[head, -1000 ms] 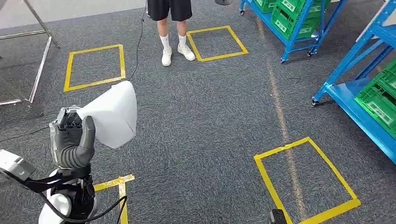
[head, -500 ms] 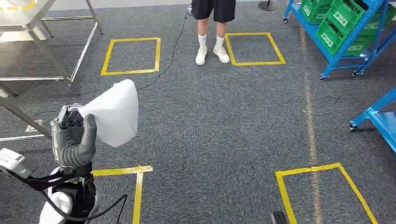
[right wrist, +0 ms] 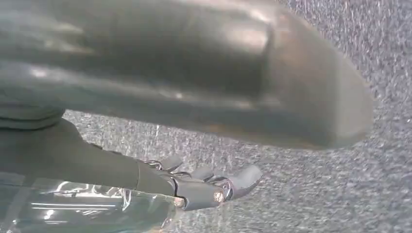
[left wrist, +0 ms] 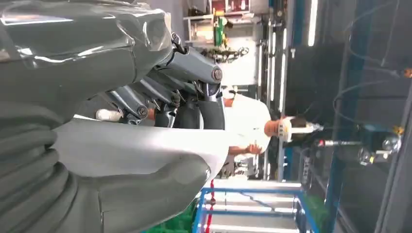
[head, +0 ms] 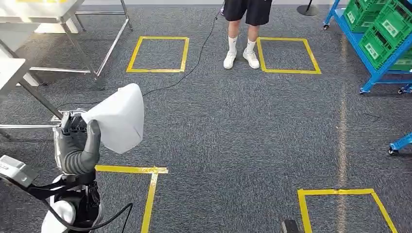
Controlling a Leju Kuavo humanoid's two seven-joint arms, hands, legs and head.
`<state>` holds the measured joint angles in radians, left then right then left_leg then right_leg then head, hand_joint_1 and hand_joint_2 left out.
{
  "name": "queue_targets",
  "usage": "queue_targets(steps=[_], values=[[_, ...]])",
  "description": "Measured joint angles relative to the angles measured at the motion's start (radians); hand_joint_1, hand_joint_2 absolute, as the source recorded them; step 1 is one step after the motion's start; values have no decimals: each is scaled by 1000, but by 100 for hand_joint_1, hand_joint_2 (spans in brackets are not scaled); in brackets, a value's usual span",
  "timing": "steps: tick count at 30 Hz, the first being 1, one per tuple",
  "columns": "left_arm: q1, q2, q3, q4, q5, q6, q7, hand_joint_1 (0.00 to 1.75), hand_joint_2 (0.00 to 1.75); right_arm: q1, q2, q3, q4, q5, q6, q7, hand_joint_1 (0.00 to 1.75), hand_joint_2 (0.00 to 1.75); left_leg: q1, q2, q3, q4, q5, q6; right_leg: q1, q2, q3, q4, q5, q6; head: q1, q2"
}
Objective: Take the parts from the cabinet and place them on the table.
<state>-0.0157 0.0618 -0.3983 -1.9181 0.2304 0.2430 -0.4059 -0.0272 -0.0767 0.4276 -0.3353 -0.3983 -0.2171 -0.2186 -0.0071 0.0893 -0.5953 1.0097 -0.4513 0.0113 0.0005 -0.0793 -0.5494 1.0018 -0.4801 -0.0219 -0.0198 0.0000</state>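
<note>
L hand [head: 74,145] grips flat white plastic-wrapped part [head: 118,118] by its lower edge, held up over grey carpet [head: 233,126]. Looks light, floppy, slick wrap: pinch firm, support underneath. R hand [right wrist: 204,187] hangs loose, holding nothing. Steel-frame table [head: 39,14] ahead-left.

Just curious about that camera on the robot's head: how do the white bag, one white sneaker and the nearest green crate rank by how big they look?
1. Soft white bag, in the left robot hand; nearness to the camera inflates it.
2. Green plastic crate.
3. White sneaker.
</note>
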Motion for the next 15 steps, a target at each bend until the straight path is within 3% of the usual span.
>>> queue_targets(steps=[1,4,5,6,7,8,10,11,12,14,15], values=[[0,0,-1,0,0,2,0,175,175,0,1,0,0,-2,0,-1,0,0,-2,-3,1,-2,3,2,9,-7,-2,0,-2,4,2,0],[-1,1,-2,-1,0,2,0,175,175,1,2,0,0,-5,0,-2,0,0,-9,-42,-8,-6,7,10,4,-41,4,-4,-4,15,0,0],[-1,1,-2,-3,0,3,0,175,175,0,2,0,-2,-5,0,-2,0,0,5,-58,13,-26,20,19,6,-42,-3,-1,-13,20,0,0],[-1,1,-3,-5,-1,3,0,175,175,-1,1,0,-2,-5,0,-2,0,0,3,-66,16,-34,23,21,2,3,-7,25,-27,21,4,0],[-8,1,-4,-5,-2,3,0,175,175,0,1,0,-2,-5,0,-3,0,0,5,-76,17,-35,28,29,-2,43,-33,83,-56,16,4,0],[-9,0,-6,-5,-2,3,0,175,175,1,1,0,-2,-5,0,-3,0,0,8,-91,16,-35,29,31,-5,69,-79,178,-94,12,8,0],[-7,0,-10,-5,-2,3,0,175,175,8,-2,0,-1,-6,0,-3,0,0,8,-122,14,-34,29,31,-11,78,-158,331,-140,19,8,0],[-6,0,-11,-5,-2,3,1,175,175,9,-2,0,-1,-6,0,-3,0,0,9,-137,15,-34,29,30,-16,78,-168,341,-135,28,8,0],[-6,0,-11,-4,-2,3,1,175,175,9,-2,0,-1,-6,0,-3,0,0,11,-152,17,-33,29,29,-21,79,-151,295,-109,42,8,0],[-6,0,-12,-5,-2,3,1,175,175,6,-3,0,-1,-6,0,-3,0,0,15,-179,19,-27,25,20,-34,93,-72,118,-28,69,8,0],[-6,0,-13,-5,-2,3,1,175,175,6,-3,0,-1,-6,0,-3,0,0,16,-190,15,-20,20,13,-42,130,-37,36,2,77,9,0]])
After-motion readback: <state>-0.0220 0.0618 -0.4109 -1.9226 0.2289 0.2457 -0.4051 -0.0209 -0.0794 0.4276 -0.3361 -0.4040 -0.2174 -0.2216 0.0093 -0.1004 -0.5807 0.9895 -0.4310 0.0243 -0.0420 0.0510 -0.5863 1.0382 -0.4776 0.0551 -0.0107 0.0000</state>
